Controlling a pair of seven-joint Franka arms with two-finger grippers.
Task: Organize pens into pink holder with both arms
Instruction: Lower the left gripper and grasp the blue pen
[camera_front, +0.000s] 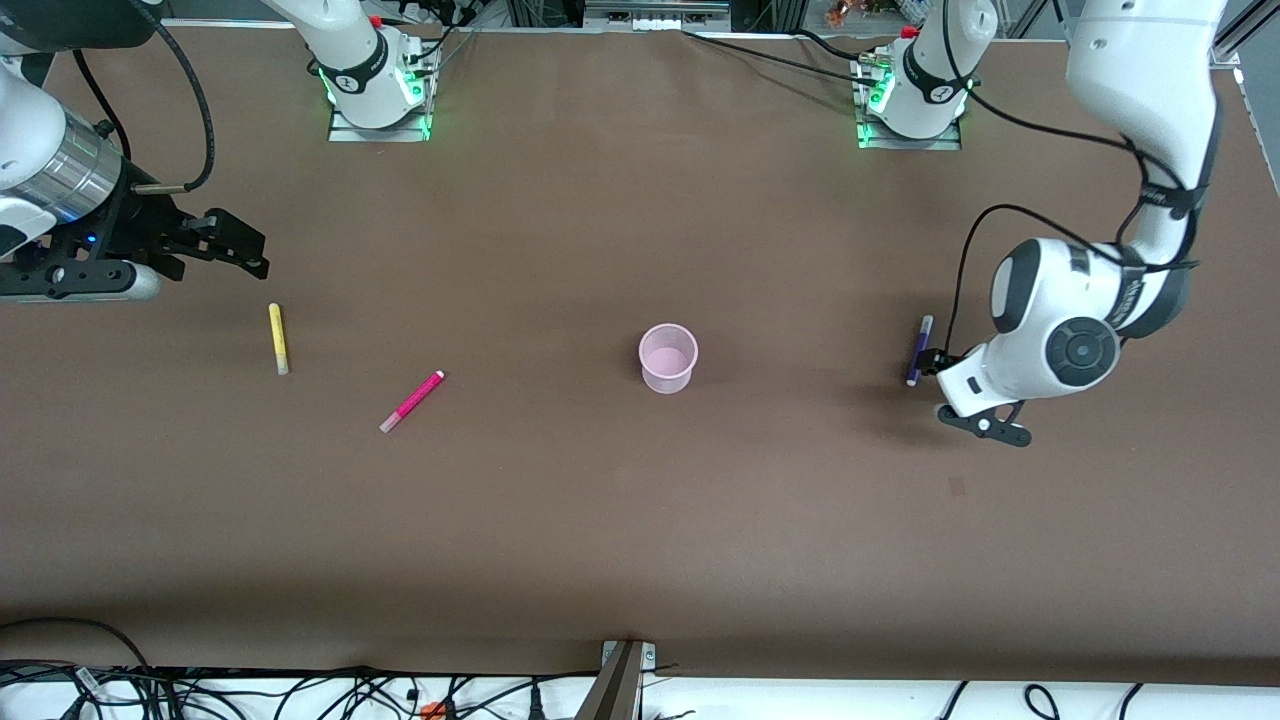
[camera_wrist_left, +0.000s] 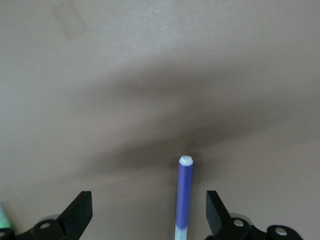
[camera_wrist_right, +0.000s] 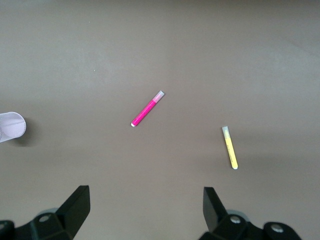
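The pink holder (camera_front: 668, 357) stands upright mid-table and shows at the edge of the right wrist view (camera_wrist_right: 11, 126). The purple pen (camera_front: 918, 350) lies toward the left arm's end. My left gripper (camera_front: 930, 362) is low over it, open, with the pen (camera_wrist_left: 185, 195) between the fingers (camera_wrist_left: 216, 210), not gripped. A green pen tip (camera_wrist_left: 2, 217) shows at the edge of the left wrist view; the left arm hides it in the front view. The yellow pen (camera_front: 278, 338) (camera_wrist_right: 229, 147) and magenta pen (camera_front: 411, 401) (camera_wrist_right: 147, 109) lie toward the right arm's end. My right gripper (camera_front: 245, 250) (camera_wrist_right: 145, 205) is open and empty, up over the table beside the yellow pen.
The brown table (camera_front: 640, 520) is bare between the pens and the holder. A small darker patch (camera_front: 957, 486) marks the cover nearer the front camera than the left gripper. Cables hang along the table's front edge (camera_front: 300, 690).
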